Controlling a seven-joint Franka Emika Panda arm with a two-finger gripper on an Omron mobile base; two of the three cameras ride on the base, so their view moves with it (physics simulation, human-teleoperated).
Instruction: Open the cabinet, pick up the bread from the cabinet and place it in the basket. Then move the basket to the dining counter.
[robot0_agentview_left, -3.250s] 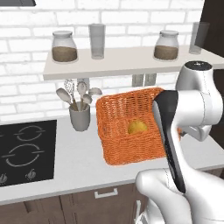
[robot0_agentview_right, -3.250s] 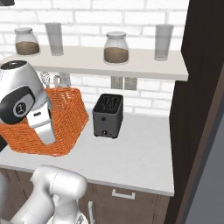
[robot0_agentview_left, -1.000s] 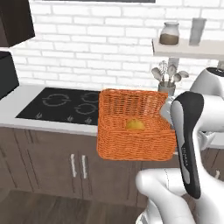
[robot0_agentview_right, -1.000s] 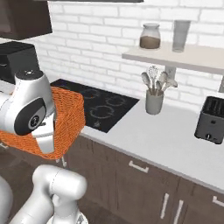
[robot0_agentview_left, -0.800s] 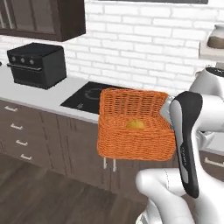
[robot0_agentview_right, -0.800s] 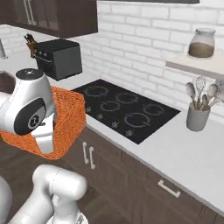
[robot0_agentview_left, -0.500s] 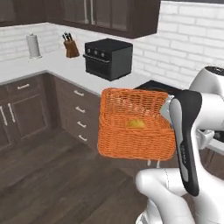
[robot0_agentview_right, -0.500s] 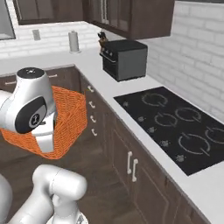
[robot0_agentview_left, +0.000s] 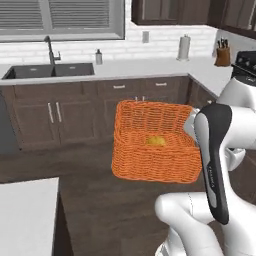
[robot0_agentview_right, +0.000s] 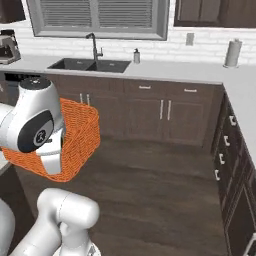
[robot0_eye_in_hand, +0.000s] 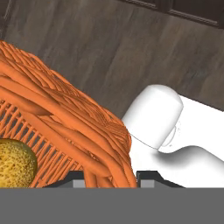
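In the left base view a white worktop (robot0_agentview_left: 25, 210) fills the lower left corner, and behind it a sink (robot0_agentview_left: 47, 71) with a dark tap (robot0_agentview_left: 49, 47) sits in the grey worktop (robot0_agentview_left: 150, 67) under the window. Right of the middle, the basket (robot0_agentview_left: 152, 162) hangs in the air above the dark wooden floor (robot0_agentview_left: 100, 200), touching no surface. The bread (robot0_agentview_left: 156, 141) lies inside it, on the bottom, about in the middle. Farther right a paper towel roll (robot0_agentview_left: 184, 47) and a knife block (robot0_agentview_left: 222, 55) stand on the grey worktop.

In the hand view the bread (robot0_eye_in_hand: 15, 162) shows at the lower left inside the weave, and the tool (robot0_eye_in_hand: 109, 177) is clamped tight on the basket's rim (robot0_eye_in_hand: 105, 144), a dark tip on either side of the wicker.

In the right base view the basket (robot0_agentview_right: 80, 135) sits at the left, partly behind the arm.
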